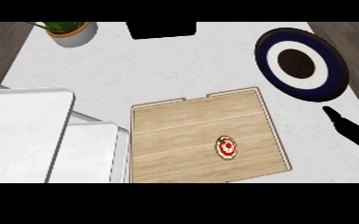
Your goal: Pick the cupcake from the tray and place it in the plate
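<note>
On the wooden tray (203, 137), toward its near right part, sits the cupcake (226, 148), upright and well inside the raised rim. You see it from above as a small round top with red and white icing, so it has no long axis to speak of and points nowhere in particular; any approach direction suits it equally.

Your right hand (341, 123) shows only as a dark tip at the right edge, just off the tray's right side and below the plate (301, 62). Whether it is spread or closed cannot be told from here. The left hand is out of sight.

The step in hand appears to be the reach. Bring the right hand leftward over the tray's rim rather than through it, come down with thumb and fingers apart on opposite sides of the cupcake's base, and close low on the wrapper so the icing stays untouched. Then lift straight up before carrying it toward the dark blue and white plate at the far right.
</note>
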Available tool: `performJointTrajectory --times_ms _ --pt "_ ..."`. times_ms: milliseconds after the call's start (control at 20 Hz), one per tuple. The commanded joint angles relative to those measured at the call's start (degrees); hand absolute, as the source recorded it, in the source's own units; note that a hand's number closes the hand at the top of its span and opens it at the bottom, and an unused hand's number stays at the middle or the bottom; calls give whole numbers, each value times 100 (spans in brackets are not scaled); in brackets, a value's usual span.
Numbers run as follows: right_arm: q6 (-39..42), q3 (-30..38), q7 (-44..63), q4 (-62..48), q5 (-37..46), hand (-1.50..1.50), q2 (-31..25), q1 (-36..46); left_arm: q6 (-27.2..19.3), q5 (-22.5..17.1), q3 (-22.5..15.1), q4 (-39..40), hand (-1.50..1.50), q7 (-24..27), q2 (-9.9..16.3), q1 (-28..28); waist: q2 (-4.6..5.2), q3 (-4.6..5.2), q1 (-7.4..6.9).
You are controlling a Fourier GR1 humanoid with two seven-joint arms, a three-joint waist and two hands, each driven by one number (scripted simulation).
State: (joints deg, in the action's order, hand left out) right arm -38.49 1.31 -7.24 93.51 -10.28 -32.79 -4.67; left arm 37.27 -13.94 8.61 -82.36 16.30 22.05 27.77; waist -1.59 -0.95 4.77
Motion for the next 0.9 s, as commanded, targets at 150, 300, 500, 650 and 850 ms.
performJointTrajectory --times_ms 150,300,500,650,850 --pt "132 -991 680 731 832 -150 -493 -1082 -1524 12 160 -155 0 -885 -751 -459 209 131 112" --pt "383 -1289 1307 972 1098 -150 -953 -1228 -1697 43 110 -253 0 -1010 -847 -585 252 142 83" --pt "556 -1627 2082 1450 1442 -150 -1331 -1352 -1936 4 147 -390 0 -1180 -918 -770 266 135 89" --pt "597 -1819 2802 1762 1762 -150 -1572 -1399 -1959 72 132 -396 0 -1160 -944 -759 277 143 67" --pt "639 -2098 3714 2207 2123 -150 -1666 -1338 -2071 86 174 -466 0 -1286 -943 -835 265 134 9"
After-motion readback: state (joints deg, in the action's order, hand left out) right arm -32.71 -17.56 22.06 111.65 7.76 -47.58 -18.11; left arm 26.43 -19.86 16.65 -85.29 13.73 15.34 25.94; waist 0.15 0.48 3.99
